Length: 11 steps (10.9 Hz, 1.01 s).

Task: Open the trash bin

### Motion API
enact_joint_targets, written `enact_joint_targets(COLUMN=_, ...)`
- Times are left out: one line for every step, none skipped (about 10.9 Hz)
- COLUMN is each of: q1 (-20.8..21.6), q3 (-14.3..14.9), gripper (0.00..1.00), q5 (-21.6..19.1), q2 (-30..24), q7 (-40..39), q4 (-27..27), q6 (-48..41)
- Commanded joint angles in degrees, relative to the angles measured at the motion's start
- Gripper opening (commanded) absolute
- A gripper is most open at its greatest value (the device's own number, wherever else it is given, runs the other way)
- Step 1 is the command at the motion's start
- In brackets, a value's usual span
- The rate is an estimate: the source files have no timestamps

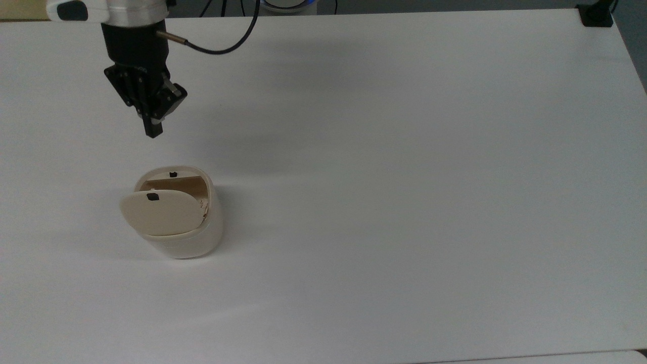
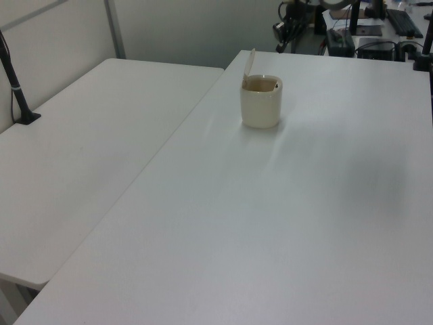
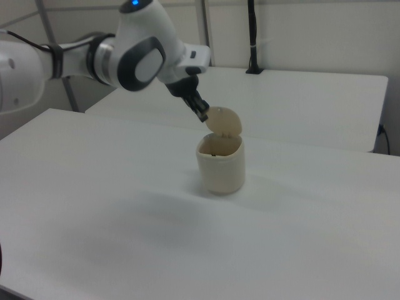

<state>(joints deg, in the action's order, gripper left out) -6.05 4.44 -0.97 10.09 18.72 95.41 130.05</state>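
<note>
above the trash bin (image 1: 194, 237), its lid (image 1: 159, 212) raised, the fingers (image 1: 153, 127) hang pressed together; arm cut off.

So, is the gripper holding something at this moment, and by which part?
Nothing is held. The gripper is shut and empty, up and away from the trash bin, whose lid stands open.

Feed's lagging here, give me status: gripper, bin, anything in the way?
Gripper shut, empty, clear above the trash bin. Lid popped up, bin open. White table around it bare.
</note>
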Motion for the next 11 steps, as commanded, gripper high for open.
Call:
enact_joint_targets(q1=2.8, q3=0.0, gripper=0.01, q5=-0.1, q2=-5.4, q7=3.2, q4=0.4, q6=-10.5)
enact_joint_targets(q1=3.7, q3=0.0, gripper=0.02, q5=-0.1, q2=-7.0, q7=3.2, q4=0.4, q6=-15.0)
enact_joint_targets(q1=4.6, q3=0.0, gripper=0.03, q5=0.0, q2=-8.1, q7=2.6, q4=0.1, q6=-18.3)
enact_joint_targets(q1=5.5, q3=0.0, gripper=0.03, q5=0.0, q2=-9.0, q7=2.5, q4=0.0, q6=-21.1)
enact_joint_targets(q1=6.7, q3=0.2, gripper=0.04, q5=0.0, q2=-10.3, q7=1.9, q4=0.1, q6=-23.8)
enact_joint_targets(q1=6.9, q3=0.2, gripper=0.07, q5=0.0, q2=-10.5, q7=0.2, q4=0.0, q6=-26.3)
enact_joint_targets(q1=7.5, q3=0.1, gripper=0.14, q5=-0.1, q2=-10.9, q7=-2.5, q4=0.0, q6=-28.2)
enact_joint_targets(q1=8.3, q3=0.3, gripper=0.3, q5=-0.1, q2=-11.9, q7=-5.5, q4=0.4, q6=-29.5)
enact_joint_targets(q1=8.3, q3=0.6, gripper=0.57, q5=-0.1, q2=-12.1, q7=-9.4, q4=0.6, q6=-30.0)
enact_joint_targets(q1=7.9, q3=0.6, gripper=0.86, q5=0.1, q2=-11.9, q7=-15.4, q4=0.5, q6=-31.0)
enact_joint_targets(q1=7.8, q3=0.7, gripper=1.0, q5=0.4, q2=-11.8, q7=-17.7, q4=0.4, q6=-31.3)
